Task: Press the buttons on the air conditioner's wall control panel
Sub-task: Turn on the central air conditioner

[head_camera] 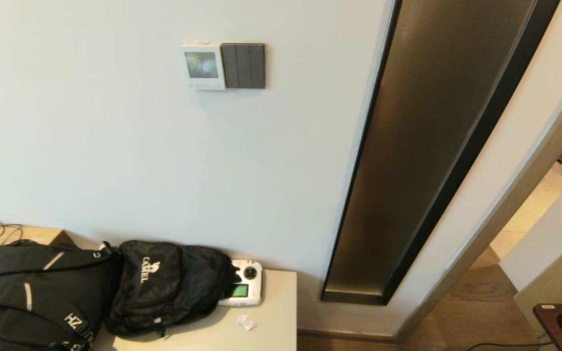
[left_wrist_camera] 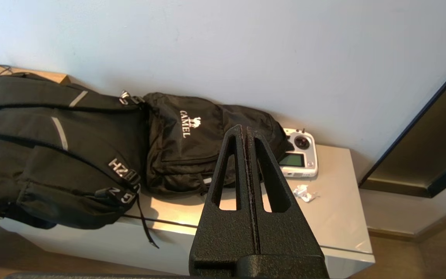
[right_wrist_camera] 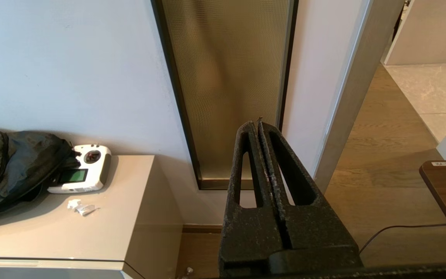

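wall control panel [head_camera: 203, 67] rigid, fixed | buttons [head_camera: 203, 85] tiny, probably just need a light fingertip poke | left gripper [left_wrist_camera: 246, 130] clenched, low | right gripper [right_wrist_camera: 257, 123] clenched, low

The buttons [head_camera: 202, 85] along the bottom edge of the panel [head_camera: 203, 67] are too small in the head view to count or read, and the panel's screen shows only a dim reflection, no legible digits. Neither wrist view takes in the panel.

Neither arm shows in the head view. The left gripper [left_wrist_camera: 246, 130] and right gripper [right_wrist_camera: 256, 123] are each cut off by their picture's bottom edge.

The remote [head_camera: 243, 289] at the tabletop's back edge is partly covered by the small bag [head_camera: 164, 287]. The large bag [head_camera: 32, 297] runs out of the head view at the left and bottom edges. A small crumpled white scrap [head_camera: 247, 322] just in front of the remote cannot be identified.
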`<state>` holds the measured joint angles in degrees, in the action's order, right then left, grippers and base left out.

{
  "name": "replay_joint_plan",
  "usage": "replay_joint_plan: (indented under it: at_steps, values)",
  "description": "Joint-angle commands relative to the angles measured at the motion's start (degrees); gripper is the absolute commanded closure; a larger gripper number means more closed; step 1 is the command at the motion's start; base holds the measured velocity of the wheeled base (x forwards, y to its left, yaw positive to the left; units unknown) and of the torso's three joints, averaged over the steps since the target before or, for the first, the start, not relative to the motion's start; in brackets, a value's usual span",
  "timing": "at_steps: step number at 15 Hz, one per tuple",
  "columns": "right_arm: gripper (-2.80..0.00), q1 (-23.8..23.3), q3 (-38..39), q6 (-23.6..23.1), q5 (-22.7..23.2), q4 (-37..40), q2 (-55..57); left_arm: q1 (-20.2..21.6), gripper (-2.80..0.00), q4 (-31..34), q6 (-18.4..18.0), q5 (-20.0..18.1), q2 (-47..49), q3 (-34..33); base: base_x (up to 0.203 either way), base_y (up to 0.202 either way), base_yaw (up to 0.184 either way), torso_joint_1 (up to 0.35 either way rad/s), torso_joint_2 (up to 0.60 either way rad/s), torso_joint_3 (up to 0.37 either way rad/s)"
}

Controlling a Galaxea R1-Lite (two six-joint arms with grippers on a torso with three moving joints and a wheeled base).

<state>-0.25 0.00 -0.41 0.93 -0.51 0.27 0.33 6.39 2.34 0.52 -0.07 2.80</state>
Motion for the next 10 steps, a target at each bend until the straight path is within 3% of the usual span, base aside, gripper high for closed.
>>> replay_joint_plan:
  at_steps: [1,10]
  values:
    - [0.00,-0.10,0.00,-0.02,-0.04,-0.02,0.08,0.02,0.00,0.03,0.03,0.07,0.07,0.01,0.000,0.000,0.000,0.000,0.00,0.000]
    - [0.00,-0.02,0.00,-0.02,-0.05,-0.02,0.08,0.02,0.00,0.03,0.03,0.08,-0.01,0.01,0.000,0.000,0.000,0.000,0.00,0.000]
